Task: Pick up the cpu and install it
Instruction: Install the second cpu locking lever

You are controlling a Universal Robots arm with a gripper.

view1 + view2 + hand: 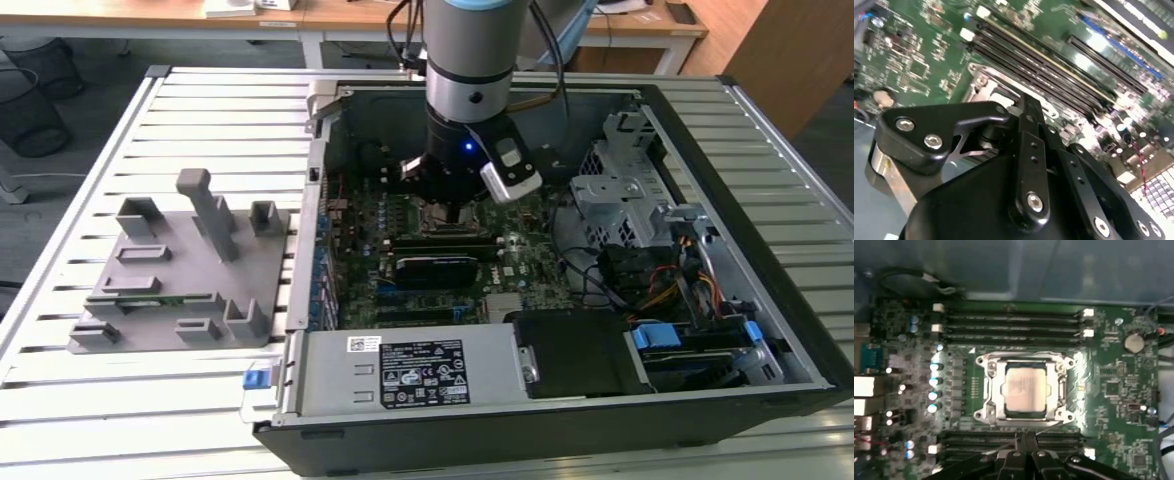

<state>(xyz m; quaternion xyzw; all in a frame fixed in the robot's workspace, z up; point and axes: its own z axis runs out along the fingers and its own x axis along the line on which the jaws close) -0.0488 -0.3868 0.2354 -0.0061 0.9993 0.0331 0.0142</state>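
Observation:
The cpu [1025, 390], a small square chip with a silver-grey top, lies flat inside the metal socket frame [988, 390] on the green motherboard [1109, 410]. In the first wrist view my gripper [1024, 439] is shut, its two black fingers pressed together with nothing between them, beside the socket's edge and apart from the chip. In the exterior view the gripper [455, 214] hangs low inside the open computer case [787, 330], over the middle of the board. The second wrist view has the finger linkage [1026, 150] in front of the socket frame [981, 87].
Black memory slots [1014, 322] run along both sides of the socket. A black rectangular block [434, 265] sits just in front of the gripper. A power supply [400, 370], drive cage [621, 190] and cables [654, 290] crowd the case. A grey fixture [187, 270] stands at the exterior view's left.

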